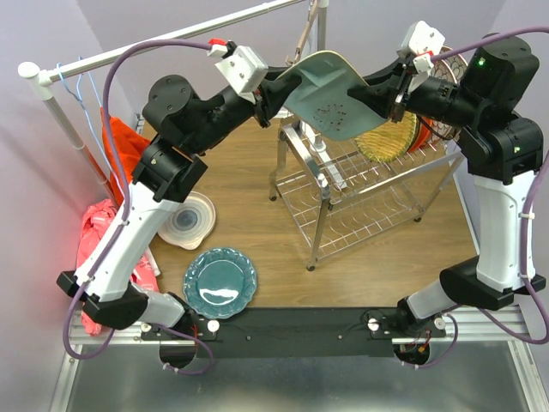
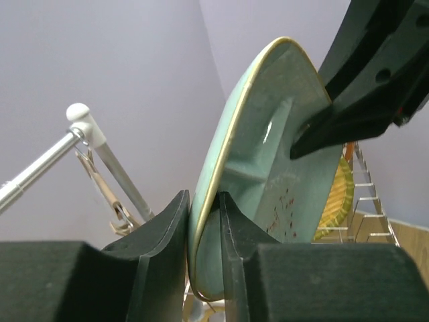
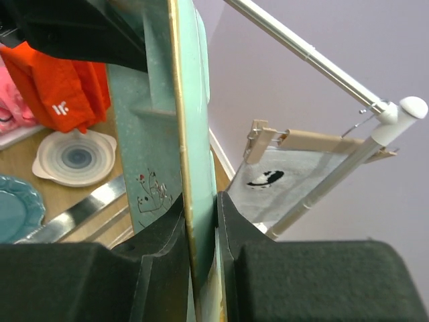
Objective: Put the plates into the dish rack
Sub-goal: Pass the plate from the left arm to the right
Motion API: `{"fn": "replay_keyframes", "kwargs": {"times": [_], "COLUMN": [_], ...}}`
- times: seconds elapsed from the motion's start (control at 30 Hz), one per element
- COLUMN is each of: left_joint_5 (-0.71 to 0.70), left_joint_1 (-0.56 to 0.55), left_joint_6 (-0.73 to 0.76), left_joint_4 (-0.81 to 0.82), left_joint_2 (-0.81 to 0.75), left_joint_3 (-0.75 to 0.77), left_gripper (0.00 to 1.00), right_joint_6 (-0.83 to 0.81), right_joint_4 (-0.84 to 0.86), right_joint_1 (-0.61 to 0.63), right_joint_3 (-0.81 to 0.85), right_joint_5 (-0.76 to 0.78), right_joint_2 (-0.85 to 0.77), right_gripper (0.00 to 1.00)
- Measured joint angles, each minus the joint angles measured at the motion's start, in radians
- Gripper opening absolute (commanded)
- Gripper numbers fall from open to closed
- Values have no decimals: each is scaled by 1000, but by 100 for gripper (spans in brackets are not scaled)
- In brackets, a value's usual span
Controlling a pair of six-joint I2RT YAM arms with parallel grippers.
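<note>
Two grippers share one pale green plate (image 1: 330,90), upright in the air over the dish rack (image 1: 360,202), apparently mid-handover: your right gripper (image 1: 396,94) pinches one rim, your left gripper (image 1: 276,96) straddles the other, clamped or loosened I cannot tell; next, one must let go before slotting it in.

plate (image 1: 330,94) above dish rack (image 1: 364,202) (rear-left corner)

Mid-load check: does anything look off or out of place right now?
Only one thing: the pale green plate hangs tilted in the air above the dish rack, its rim pinched by the right gripper while the fingers of the left gripper straddle the opposite edge. No breakage or spill shows.
</note>
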Motion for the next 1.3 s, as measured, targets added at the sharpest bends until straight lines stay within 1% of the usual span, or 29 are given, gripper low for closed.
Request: {"fn": "replay_keyframes", "kwargs": {"times": [0.07, 0.1, 0.67, 0.73, 0.77, 0.87, 1.0, 1.1, 1.17, 1.3], "left_joint_5": [-3, 3, 18, 25, 30, 53, 76, 93, 100, 103], "left_joint_1": [0, 0, 0, 3, 6, 18, 36, 47, 49, 54], "left_joint_6": [-17, -30, -31, -36, -39, -62, -96, -122, -135, -151], "left_joint_4": [41, 49, 74, 84, 87, 106, 130, 153, 160, 175], "left_joint_2": [-12, -20, -31, -31, -31, -31, -31, -31, -31, -31], "left_joint_3": [-16, -24, -49, -56, -57, -69, -90, -103, -106, -114], "left_gripper": [4, 0, 0, 0, 0, 0, 0, 0, 0, 0], "right_joint_6": [19, 26, 65, 64, 64, 63, 63, 63, 62, 63], "right_joint_4": [5, 11, 42, 44, 46, 57, 60, 64, 68, 75], "right_joint_1": [3, 5, 1, 0, 0, 0, 0, 0, 0, 0], "right_joint_3": [0, -3, -49, -61, -67, -90, -114, -122, -125, -127], "right_joint_5": [-10, -13, -19, -15, -14, -12, -5, -2, -2, -2], "right_joint_2": [0, -2, -25, -31, -35, -48, -63, -67, -68, -69], "right_gripper": [0, 0, 0, 2, 3, 13, 20, 23, 27, 32]}}
